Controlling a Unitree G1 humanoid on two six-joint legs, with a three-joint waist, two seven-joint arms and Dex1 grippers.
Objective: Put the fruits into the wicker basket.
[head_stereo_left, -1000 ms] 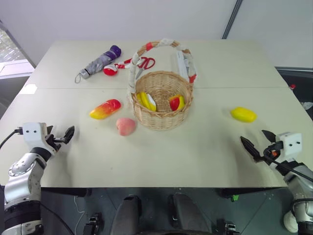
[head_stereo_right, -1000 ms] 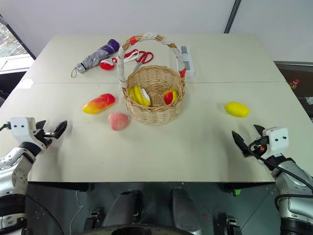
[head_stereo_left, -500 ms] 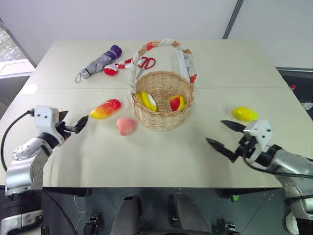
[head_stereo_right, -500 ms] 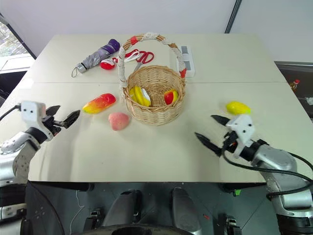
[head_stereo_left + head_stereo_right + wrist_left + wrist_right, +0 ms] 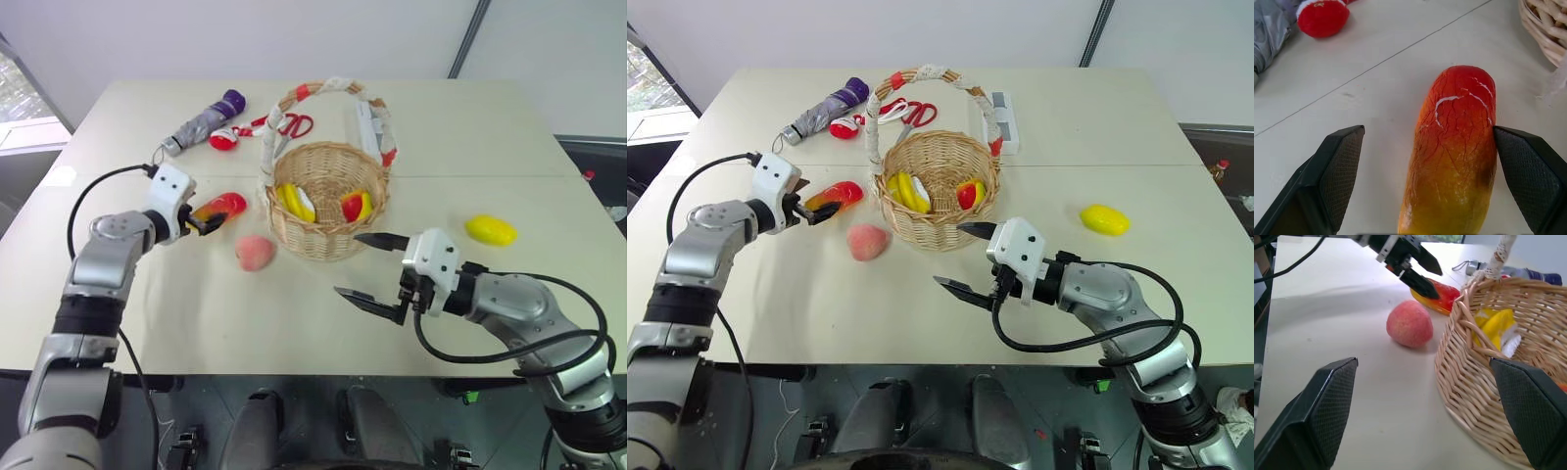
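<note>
Red-yellow mango (image 5: 1454,152) lies between the wide-open left end effector (image 5: 208,221) fingers; right end effector (image 5: 377,269) wide open, empty, near the wicker basket (image 5: 328,201).

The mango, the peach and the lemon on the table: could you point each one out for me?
mango (image 5: 1457,156), left wrist view, middle of its cracked red-to-yellow skin.
peach (image 5: 866,241), right eye view, centre of its pink body.
lemon (image 5: 1104,219), right eye view, centre of its yellow body.

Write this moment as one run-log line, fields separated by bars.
left tool: open, astride mango | right tool: open, empty | peach, lemon: on table
</note>
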